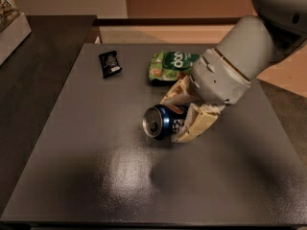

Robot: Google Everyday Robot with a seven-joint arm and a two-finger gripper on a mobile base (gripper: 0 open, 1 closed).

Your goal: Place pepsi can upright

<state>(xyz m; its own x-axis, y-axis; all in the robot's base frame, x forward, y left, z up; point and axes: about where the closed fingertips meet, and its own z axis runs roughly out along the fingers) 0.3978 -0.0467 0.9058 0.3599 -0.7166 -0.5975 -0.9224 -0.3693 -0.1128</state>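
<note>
The pepsi can (163,121), dark blue with a silver top, lies on its side near the middle of the dark grey table (96,166). Its silver top faces the front left. My gripper (183,115) reaches down from the right. Its cream fingers (197,123) sit on either side of the can's body and are shut on it. The can's base is hidden behind the fingers. I cannot tell whether the can rests on the table or is held just above it.
A green snack bag (170,65) lies just behind the gripper. A small black wrapped bar (110,63) lies at the back left. A white box (10,28) stands on the darker counter at far left. The table's front edge runs along the bottom.
</note>
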